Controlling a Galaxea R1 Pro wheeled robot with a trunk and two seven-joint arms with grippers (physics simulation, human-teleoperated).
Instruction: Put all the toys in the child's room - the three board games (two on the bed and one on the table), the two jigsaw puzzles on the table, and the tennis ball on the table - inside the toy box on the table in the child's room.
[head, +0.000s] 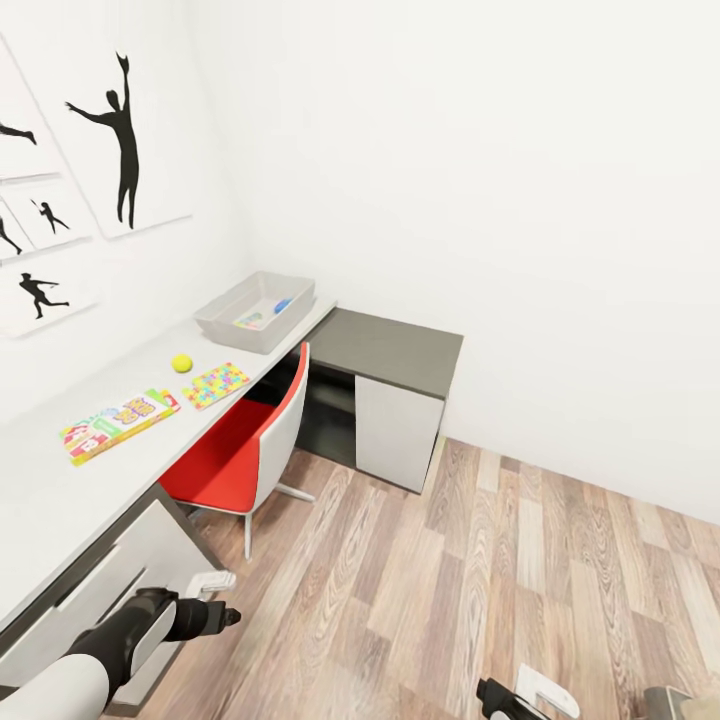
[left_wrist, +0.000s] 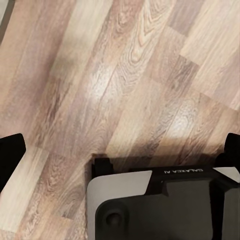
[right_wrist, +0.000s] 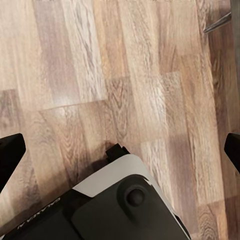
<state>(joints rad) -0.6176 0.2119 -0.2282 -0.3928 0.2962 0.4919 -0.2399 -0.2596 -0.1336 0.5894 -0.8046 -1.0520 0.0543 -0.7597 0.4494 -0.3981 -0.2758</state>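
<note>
Table (head: 60, 500): I see the long light-grey top running along the wall on my left, with the lower dark-grey section at its far end.
Toy box (head: 225, 318): it sits on the far end of the light-grey top — something blue and a small patterned square show inside.
Tennis ball (head: 181, 363): on the tabletop, just short of the toy box.
Jigsaw puzzle (head: 216, 385): one lies flat near the ball, towards the table's front edge.
Board game (head: 118, 424): the white, red and yellow box lies flat, nearer to me than the puzzle.
Red chair (head: 240, 450): tucked in at the table, below the puzzle.
Left gripper (left_wrist: 120, 152): fingers spread wide, nothing between them — it hangs over the wooden floor (head: 520, 600).
Right gripper (right_wrist: 120, 152): fingers likewise apart and empty, above the floor.
</note>
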